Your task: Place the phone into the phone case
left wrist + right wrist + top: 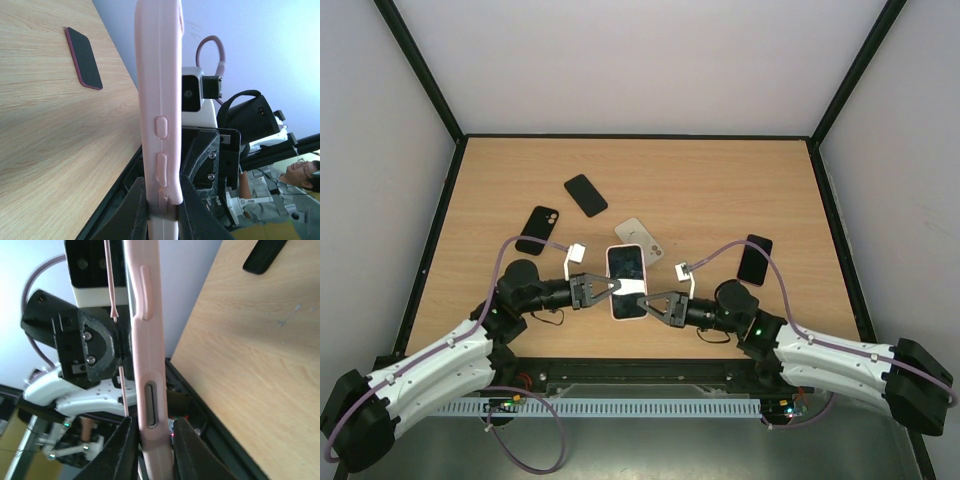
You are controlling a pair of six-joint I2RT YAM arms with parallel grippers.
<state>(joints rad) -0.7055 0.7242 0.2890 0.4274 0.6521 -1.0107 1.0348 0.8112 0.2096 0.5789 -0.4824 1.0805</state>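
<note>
As both arms reach inward to the near middle of the light wooden tabletop (720,190), we find the pale pink rubbery phone case (626,313) pinched between them; the dark-screened slab phone (626,264) shows face-up inside its rim; whether it is seated at every corner we cannot tell from above.

Left hand (612,287): narrow, clamped on the case's left long edge about midway along; its wrist view has the case (157,75) edge-on, side buttons showing, running straight out from between the fingers (132,210).

Right hand (646,302): also narrow, gripping the right long edge closer to the near corner; its wrist view gives the same edge-on case (147,340) between its fingers (190,450).

Key relation: the case's long axis runs near-to-far, away from the arm bases; the hands come at it crosswise from opposite sides, neither noticeably nearer.

Both wrist views show the tabletop off to one side of the case; we judge it held flat and clear of the surface.

Judgement: any pressing-in must act across the thin dimension, which both hands can do as they pinch the edges.

Bystanders, well apart: a dark phone with a reddish rim (754,260) to the right; a black case with camera cut-out (537,230) to the left.
</note>
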